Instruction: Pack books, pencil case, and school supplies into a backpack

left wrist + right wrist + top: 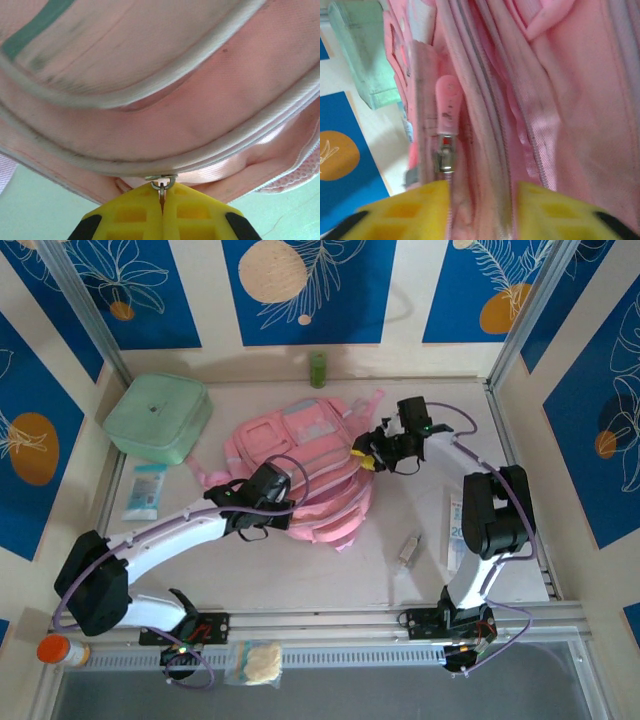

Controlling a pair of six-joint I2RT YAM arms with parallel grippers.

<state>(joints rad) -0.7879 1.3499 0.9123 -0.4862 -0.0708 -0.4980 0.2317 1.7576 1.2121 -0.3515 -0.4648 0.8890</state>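
Top external view: the pink backpack (300,465) is laid flat at the centre of the tabletop (330,575). The left claw (162,194) is positioned at the backpack's near-left edge. In the left wrist view its yellow fingers (130,215) are closed together on a metal zipper pull (161,181). The right claw (482,200) is positioned at the backpack's right edge with its jaws set partly apart. Folds of the zipper seam lie between them, and a pink zipper tab (445,102) is seen just beside one finger. A clear-grey piece (407,550) and a white and light-blue packet (456,530) are located to the right of the backpack, apart from it.
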